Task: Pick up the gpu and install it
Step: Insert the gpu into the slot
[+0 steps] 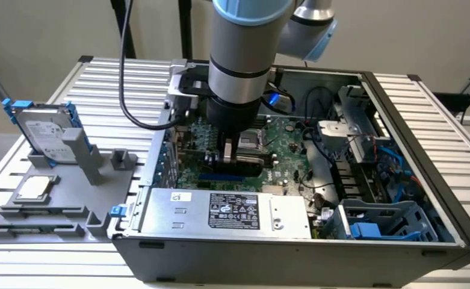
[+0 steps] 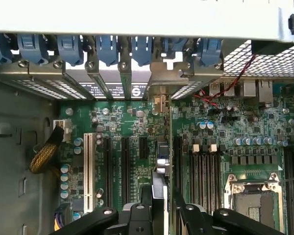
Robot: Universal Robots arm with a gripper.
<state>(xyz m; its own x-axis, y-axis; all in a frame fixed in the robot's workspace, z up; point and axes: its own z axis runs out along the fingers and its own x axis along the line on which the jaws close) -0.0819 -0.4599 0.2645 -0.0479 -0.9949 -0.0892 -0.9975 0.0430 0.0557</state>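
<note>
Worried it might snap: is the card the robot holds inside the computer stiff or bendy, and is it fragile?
Probably stiff: the gpu juts level from the gripper without sagging. Likely light, since that one narrow pinch carries it. Possibly fragile: it looks thin, and it hangs close over the crowded motherboard.

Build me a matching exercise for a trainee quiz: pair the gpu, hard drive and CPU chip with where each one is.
Things:
1 gpu
2 hard drive
3 CPU chip

Places:
A lying flat on the grey fixture
B standing upright in a holder
C in the gripper, inside the computer case

Pairs: 1-C, 2-B, 3-A
</note>
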